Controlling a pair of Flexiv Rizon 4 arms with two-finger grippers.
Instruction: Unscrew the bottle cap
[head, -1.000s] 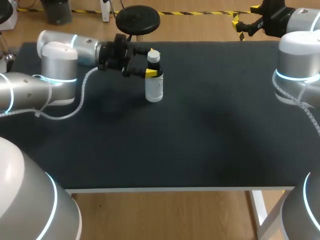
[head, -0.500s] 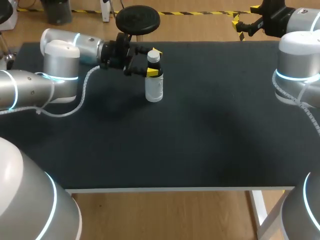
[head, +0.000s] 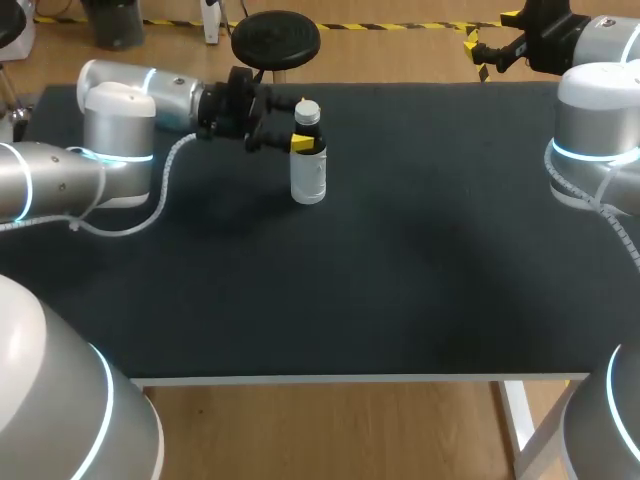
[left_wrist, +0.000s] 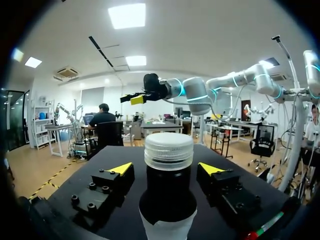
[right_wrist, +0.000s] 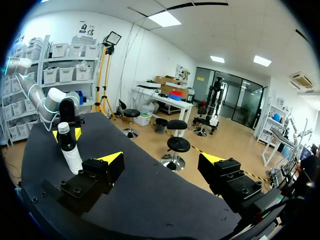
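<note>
A small bottle (head: 308, 172) with a white body, dark neck and white ribbed cap (head: 307, 109) stands upright at the table's far left-middle. My left gripper (head: 302, 127) reaches in sideways at neck height, one yellow-tipped finger on each side. In the left wrist view the bottle (left_wrist: 167, 200) and its cap (left_wrist: 168, 149) sit between the fingertips (left_wrist: 122, 169), with a gap showing on both sides, so the gripper (left_wrist: 166, 169) is open. My right gripper (head: 489, 48) hangs open and holds nothing at the far right edge. From the right wrist view, whose gripper (right_wrist: 162, 161) is open, the bottle (right_wrist: 69, 147) is far off.
The black tabletop (head: 400, 260) carries nothing else. Its white front edge (head: 350, 379) runs along the near side.
The left gripper's fingers have drawn in a little around the bottle's neck, and the arm has barely shifted. The right arm and the bottle have not moved.
</note>
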